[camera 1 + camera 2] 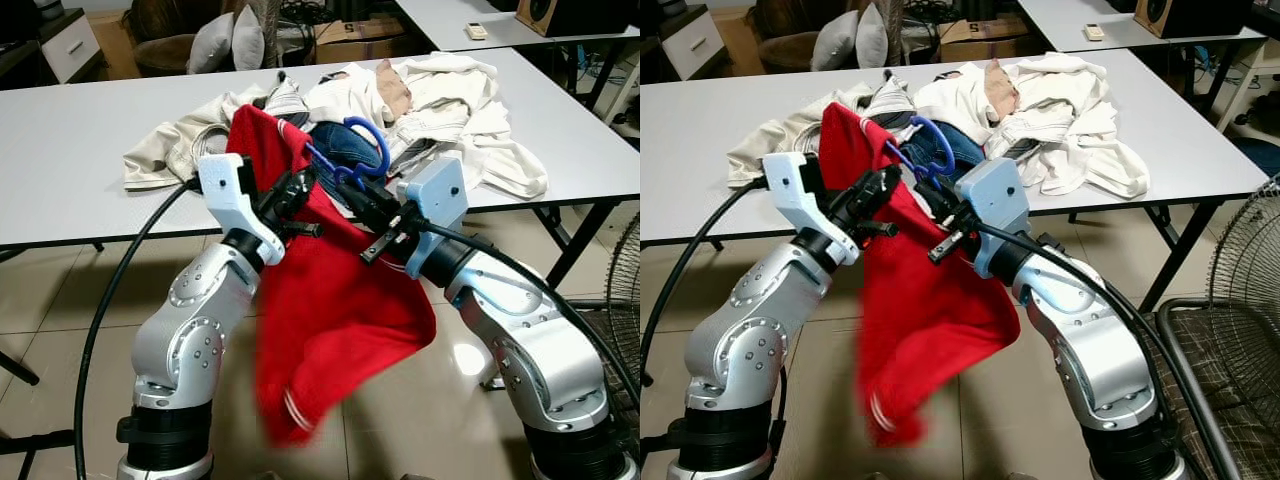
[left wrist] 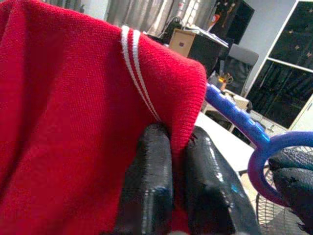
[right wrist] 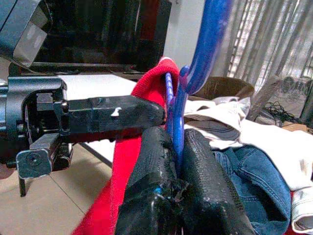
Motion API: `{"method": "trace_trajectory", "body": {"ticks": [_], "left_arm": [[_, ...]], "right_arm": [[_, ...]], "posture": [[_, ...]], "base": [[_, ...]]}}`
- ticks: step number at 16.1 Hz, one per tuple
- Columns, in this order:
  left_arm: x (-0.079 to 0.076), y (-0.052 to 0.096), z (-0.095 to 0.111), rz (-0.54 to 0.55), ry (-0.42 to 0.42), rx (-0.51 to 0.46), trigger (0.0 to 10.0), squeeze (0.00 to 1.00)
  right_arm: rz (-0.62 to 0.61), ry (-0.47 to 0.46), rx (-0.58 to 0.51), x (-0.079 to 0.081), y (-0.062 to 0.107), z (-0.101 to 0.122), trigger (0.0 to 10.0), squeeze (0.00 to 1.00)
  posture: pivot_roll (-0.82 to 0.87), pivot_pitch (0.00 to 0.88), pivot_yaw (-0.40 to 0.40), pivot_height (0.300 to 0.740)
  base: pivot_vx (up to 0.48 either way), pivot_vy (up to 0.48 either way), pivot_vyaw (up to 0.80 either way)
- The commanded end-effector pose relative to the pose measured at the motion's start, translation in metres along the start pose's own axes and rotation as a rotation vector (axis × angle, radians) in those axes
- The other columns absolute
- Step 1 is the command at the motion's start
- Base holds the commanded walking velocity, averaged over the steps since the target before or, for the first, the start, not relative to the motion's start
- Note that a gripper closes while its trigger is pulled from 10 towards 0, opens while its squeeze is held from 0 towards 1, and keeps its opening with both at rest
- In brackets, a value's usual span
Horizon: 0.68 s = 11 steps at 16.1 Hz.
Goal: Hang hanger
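Red garment pinched by left gripper | blue hanger clamped in right gripper

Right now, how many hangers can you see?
1. A blue hanger, shut in the right gripper at the table's near edge, with the red sweater in the left gripper. The clothes pile may hide others.

Blue hanger hook upright, draped in red garment

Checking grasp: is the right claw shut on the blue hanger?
Yes: the right claw pinches the blue hanger between its fingers.
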<state>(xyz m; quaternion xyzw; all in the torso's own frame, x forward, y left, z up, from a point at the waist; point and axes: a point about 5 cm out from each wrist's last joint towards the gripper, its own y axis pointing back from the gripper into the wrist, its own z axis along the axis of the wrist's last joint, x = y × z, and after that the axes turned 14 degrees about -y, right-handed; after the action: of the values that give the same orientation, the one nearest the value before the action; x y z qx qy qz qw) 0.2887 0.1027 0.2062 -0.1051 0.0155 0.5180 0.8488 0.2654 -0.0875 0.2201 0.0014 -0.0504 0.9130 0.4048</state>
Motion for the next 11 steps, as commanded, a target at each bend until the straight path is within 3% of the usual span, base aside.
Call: {"method": "trace_trajectory", "body": {"ticks": [1,8,11], "left_arm": [[0.007,0.004,0.004,0.023,-0.003,-0.025,0.0,0.00],[0.012,0.017,0.013,0.001,-0.070,-0.027,0.0,0.00],[0.022,0.026,0.026,0.026,-0.128,-0.049,0.0,0.00]], "right_arm": [[-0.015,0.013,-0.038,-0.001,0.001,0.006,10.0,0.00],[-0.031,-0.001,-0.008,-0.003,0.003,-0.001,10.0,0.00],[-0.006,0.003,0.057,-0.002,0.006,-0.012,10.0,0.00]], "posture": [[-0.14,0.000,0.122,0.740],[-0.13,0.000,0.117,0.740],[-0.12,0.000,0.110,0.740]], "base": [[0.000,0.000,0.00],[0.000,0.000,0.00],[0.000,0.000,0.00]]}}
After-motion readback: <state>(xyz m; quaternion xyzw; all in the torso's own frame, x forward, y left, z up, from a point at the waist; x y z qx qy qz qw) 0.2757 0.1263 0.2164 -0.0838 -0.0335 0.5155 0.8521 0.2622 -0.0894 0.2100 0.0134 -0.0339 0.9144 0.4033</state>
